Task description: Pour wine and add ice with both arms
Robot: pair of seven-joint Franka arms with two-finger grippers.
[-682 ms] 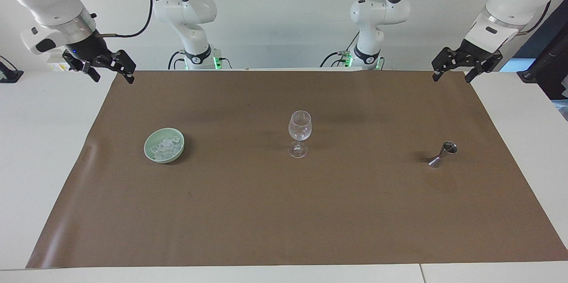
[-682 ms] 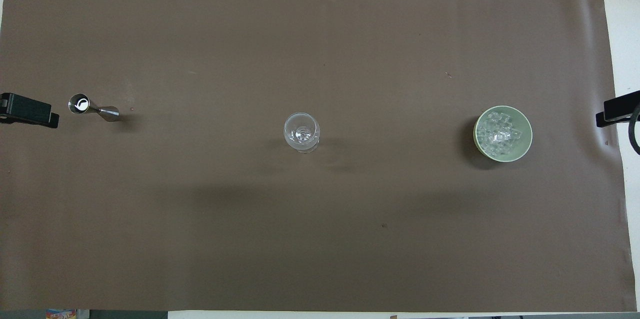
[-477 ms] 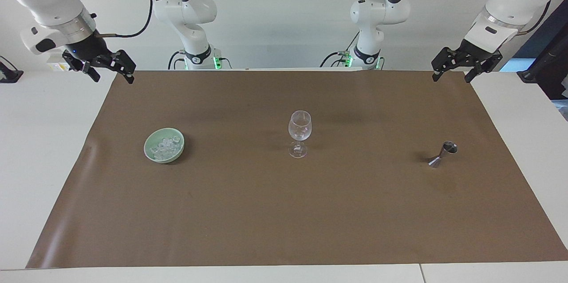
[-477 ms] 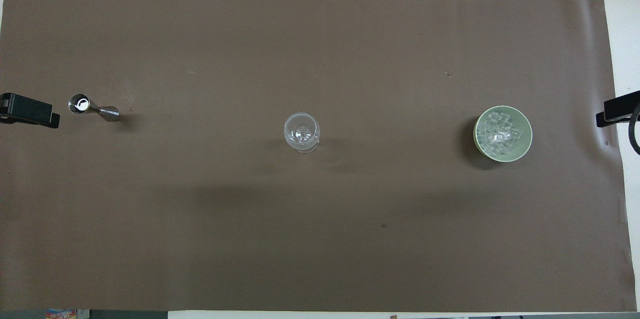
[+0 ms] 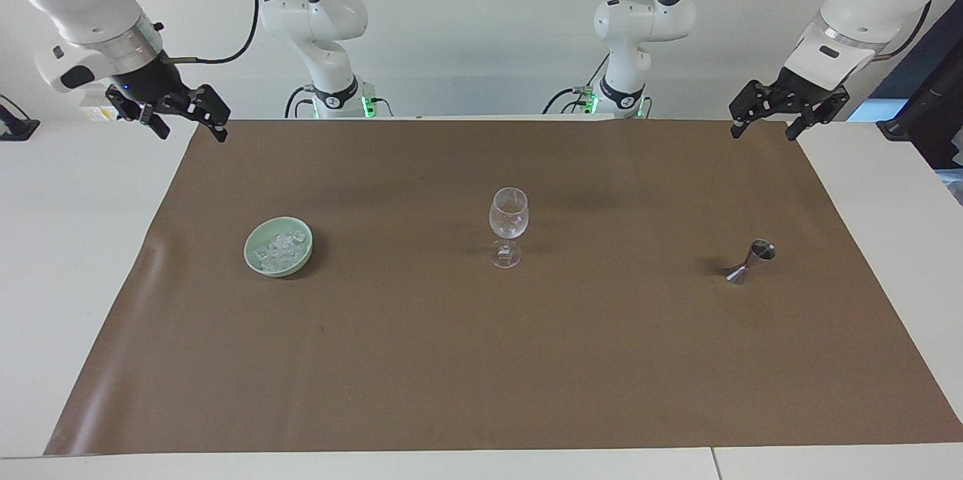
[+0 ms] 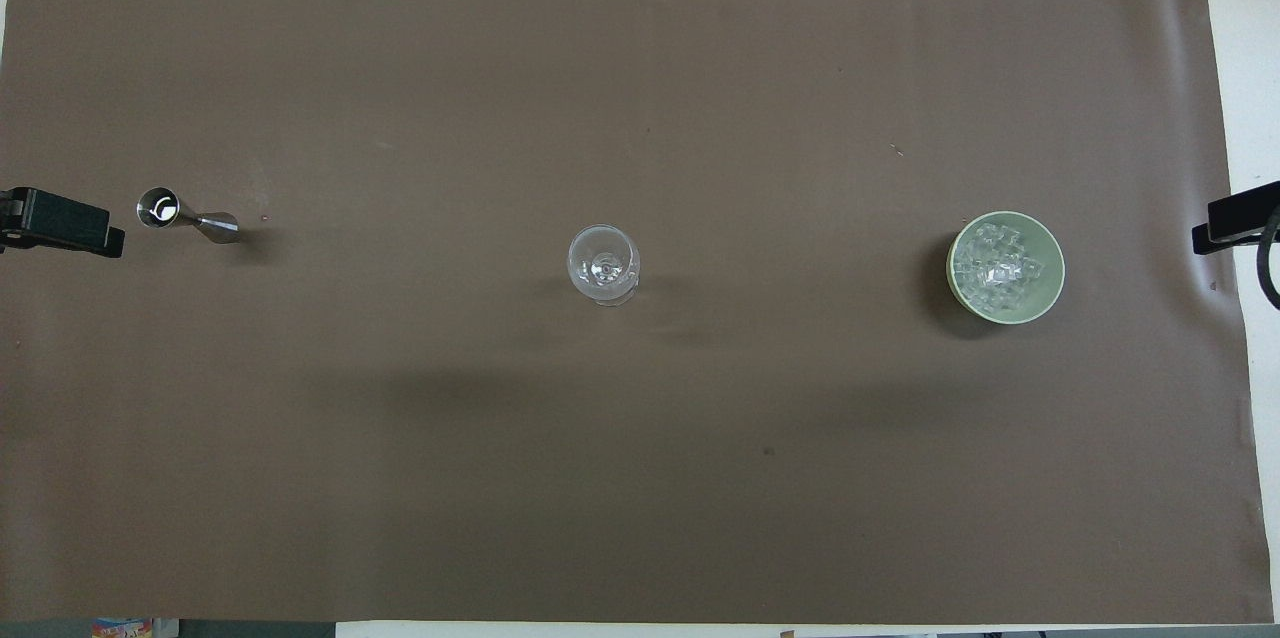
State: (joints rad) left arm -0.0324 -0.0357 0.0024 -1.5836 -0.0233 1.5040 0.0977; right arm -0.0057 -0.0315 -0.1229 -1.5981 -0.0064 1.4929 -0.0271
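Facing view: the left gripper (image 5: 761,125) hangs open and empty over the brown mat's (image 5: 481,360) corner at its own end of the desk (image 5: 68,239); the right gripper (image 5: 186,123) hangs likewise, open and empty. The ice (image 5: 279,250) lies heaped in a pale green bowl (image 5: 257,239) toward the right arm's end. Overhead view: a wine glass (image 6: 604,264) stands upright mid-mat, well apart from the bowl (image 6: 1048,290) of ice (image 6: 996,269) and from the steel jigger (image 6: 186,216) toward the left arm's end.
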